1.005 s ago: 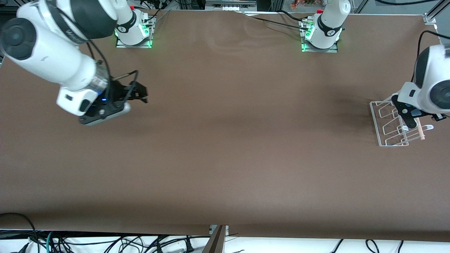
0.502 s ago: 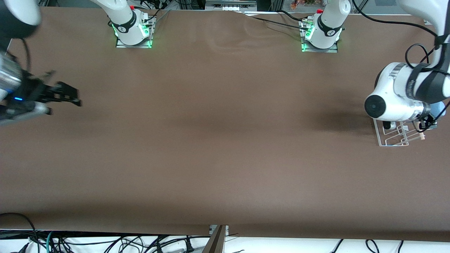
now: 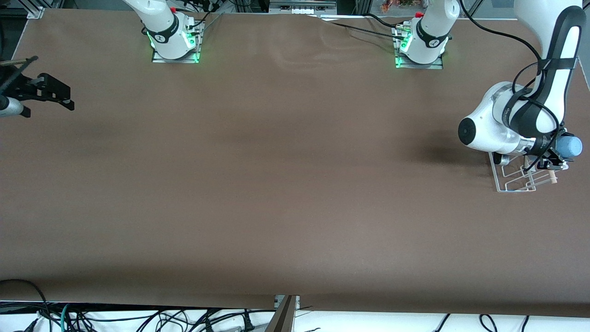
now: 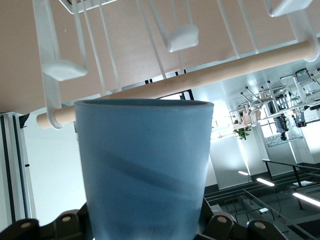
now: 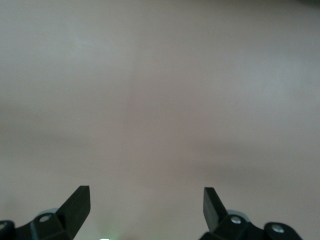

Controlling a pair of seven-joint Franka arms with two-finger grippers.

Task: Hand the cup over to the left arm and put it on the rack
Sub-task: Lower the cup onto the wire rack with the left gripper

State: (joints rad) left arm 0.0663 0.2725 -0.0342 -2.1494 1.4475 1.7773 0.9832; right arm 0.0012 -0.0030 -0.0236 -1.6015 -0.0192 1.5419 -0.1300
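We see the left gripper [image 3: 555, 159] over the rack [image 3: 511, 177], which stands on the desk [image 3: 295, 184] at the left arm's end. It is clamped on the cup [image 3: 569, 146], a light-blue tumbler held up in the air above the rack's outer edge, upside down rather than upright.

From the left wrist view, the cup [image 4: 145, 170] fills the middle, its body seated between the gripper's black fingers, whose tips show at either side of its base. Its rim sits just beside the wooden dowel [image 4: 190, 80] of the rack [image 4: 50, 60], and we cannot tell whether the two touch. White wire loops and flat-ended pegs of the rack spread out past the dowel.

The right gripper [image 3: 50, 94] hangs over the desk's edge at the right arm's end, well apart from the rack, and that arm is moving. In the right wrist view the right gripper [image 5: 146, 200] has its fingers spread wide apart with nothing between them, only bare brown desk [image 5: 160, 100] under it.
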